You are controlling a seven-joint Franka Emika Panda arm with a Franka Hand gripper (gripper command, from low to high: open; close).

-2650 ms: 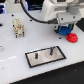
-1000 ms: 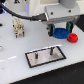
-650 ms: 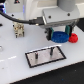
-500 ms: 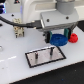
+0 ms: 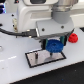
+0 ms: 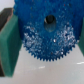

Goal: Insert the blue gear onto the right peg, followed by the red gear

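Observation:
My gripper point(image 5: 54, 42) is shut on the blue gear point(image 5: 55, 46) and holds it just above the exterior view's right half of the grey plate with black border point(image 5: 41, 60). In the wrist view the blue gear point(image 6: 47, 35) fills the picture, its dark centre hole showing, with a green finger pad point(image 6: 8, 47) pressed against each side. The red gear point(image 5: 74, 38) lies on the white table, to the exterior view's right of the gripper. The right peg is partly hidden under the blue gear and the gripper.
The arm's white body point(image 5: 35, 15) fills the upper part of the exterior view, with a black cable point(image 5: 15, 33) running along its left. White table surface surrounds the plate.
The gripper has taken the blue gear from beside the red gear and carried it towards the exterior view's left and down over the plate. The red gear has stayed in place.

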